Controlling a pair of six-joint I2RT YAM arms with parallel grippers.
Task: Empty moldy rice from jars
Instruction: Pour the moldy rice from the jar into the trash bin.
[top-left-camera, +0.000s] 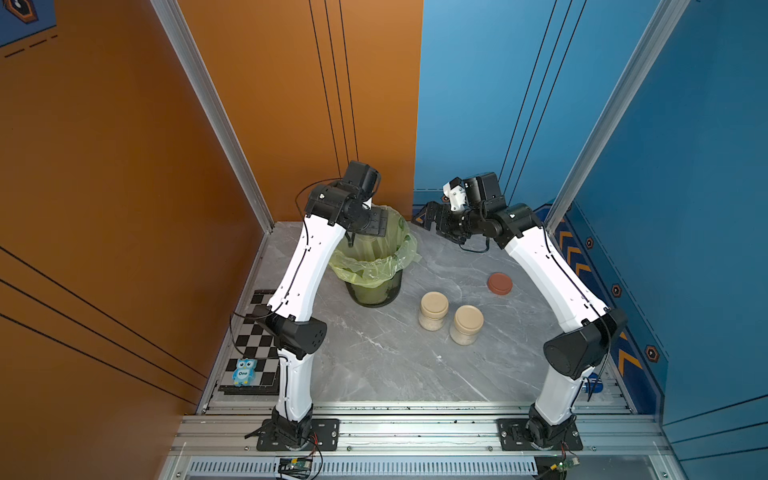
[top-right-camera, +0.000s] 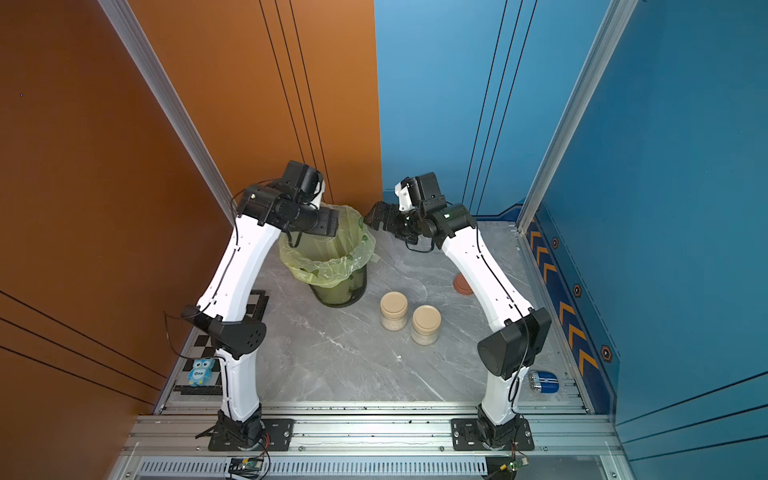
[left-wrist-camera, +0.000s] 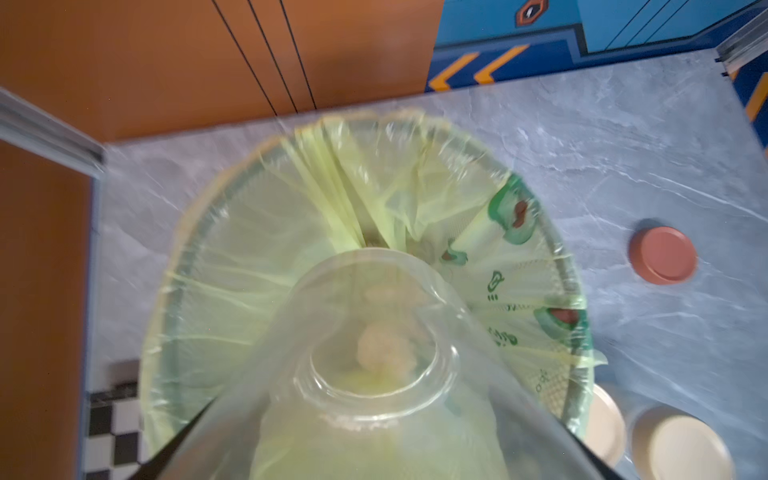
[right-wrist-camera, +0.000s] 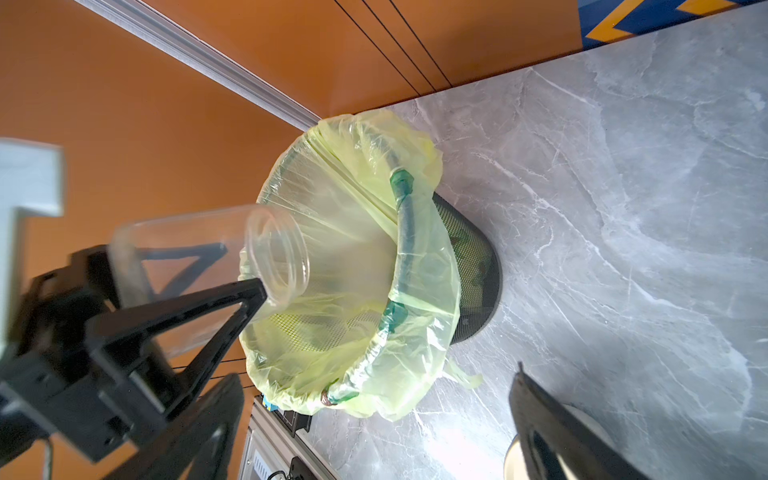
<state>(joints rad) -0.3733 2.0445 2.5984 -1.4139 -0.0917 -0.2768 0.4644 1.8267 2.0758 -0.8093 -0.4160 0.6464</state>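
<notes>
Grey marble tabletop (top-left-camera: 374, 365), orange wall (top-left-camera: 104, 166), blue wall (top-left-camera: 685, 145). Over the green-lined bin (top-left-camera: 374, 297) the left gripper (right-wrist-camera: 243, 268) clamps an uncapped jar (right-wrist-camera: 199, 237), tipped; the right gripper (top-left-camera: 424, 220) gapes empty beside it. Two lidded jars (top-left-camera: 434, 311) (top-left-camera: 467, 325) hold moldy rice (top-left-camera: 430, 323) near a reddish lid (top-left-camera: 500, 284).

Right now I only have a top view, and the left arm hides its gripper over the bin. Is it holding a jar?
Observer: Yes. In the right wrist view the left gripper is shut on a clear jar with its lid off.
Operator: Where does the mouth point?
Observer: Down into the bin, over the open green bag.
Operator: Empty yet?
Observer: Not sure. The left wrist view shows a beige clump through the mouth. I cannot tell whether it sits in the jar or in the bag.
</notes>
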